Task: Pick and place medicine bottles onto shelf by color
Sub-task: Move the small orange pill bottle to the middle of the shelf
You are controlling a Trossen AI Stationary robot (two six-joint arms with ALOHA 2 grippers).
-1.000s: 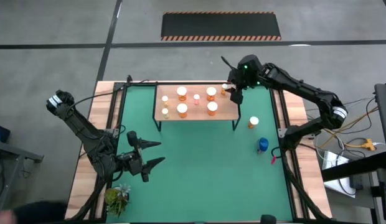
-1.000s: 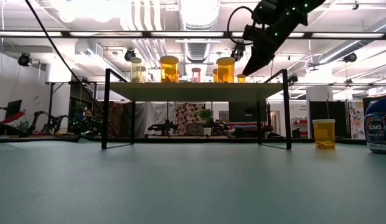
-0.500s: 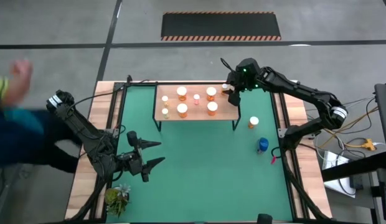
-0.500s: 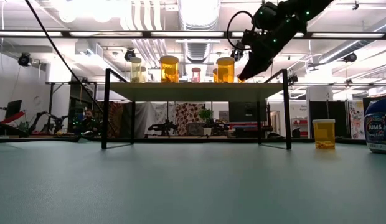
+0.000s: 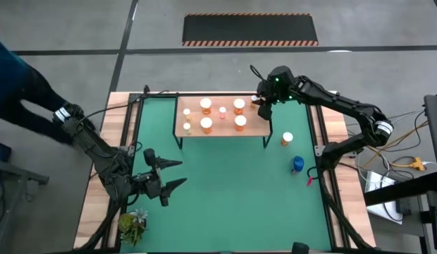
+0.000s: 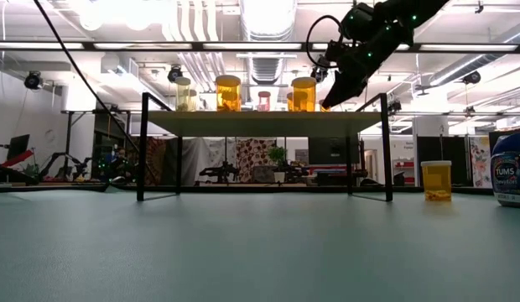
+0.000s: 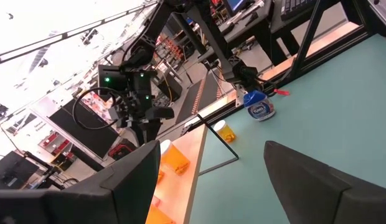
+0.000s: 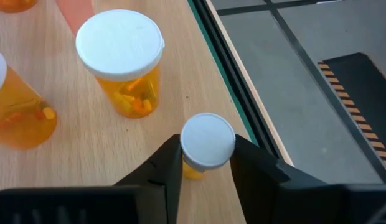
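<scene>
My right gripper [image 8: 207,151] is over the far right corner of the light-wood shelf [image 5: 222,131], shut on a small orange medicine bottle with a white cap [image 8: 207,140]. Several more orange bottles [image 5: 239,122] and a small pink one [image 5: 223,111] stand upright on the board. On the green mat, an orange bottle [image 5: 287,138] stands right of the shelf, with a blue bottle [image 5: 297,164] nearer. My left gripper [image 5: 168,176] hangs open above the mat's near left part, holding nothing. My right gripper pinches the small bottle between its two fingers, which lie against opposite sides at the cap and just below it [image 8: 188,167]. The fingers [image 8: 255,163] slant down from the table's far right. The bottle stands upright on the shelf board.
A larger orange bottle [image 8: 122,62] stands close to the held one on the board. A small pink thing [image 5: 309,181] lies by the mat's right edge, and a green plant [image 5: 132,226] sits at the near left corner. A person [image 5: 17,77] is beside the table's far left.
My right gripper has edged a little toward the small bottle at the shelf's far right corner. A person has moved about beside the table's left side.
</scene>
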